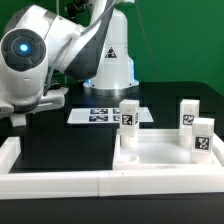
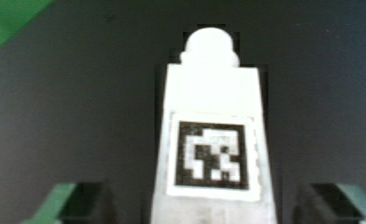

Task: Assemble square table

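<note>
The white square table top [image 1: 160, 163] lies at the exterior view's lower right. Three white tagged legs stand upright on it: one [image 1: 128, 118] at its far left corner, one [image 1: 189, 114] at the far right, one [image 1: 203, 137] nearer on the right. In the wrist view a fourth white leg [image 2: 212, 130] with a black-white tag and a rounded tip lies on the black table. My gripper [image 2: 206, 208] is open and straddles it, with a gap on each side of the leg. In the exterior view my gripper [image 1: 20, 116] is low at the left, and the hand hides that leg.
The marker board [image 1: 105, 115] lies flat behind the table top, in front of the arm's base. Long white border bars [image 1: 60, 182] run along the front and the left edge [image 1: 8, 150] of the black table.
</note>
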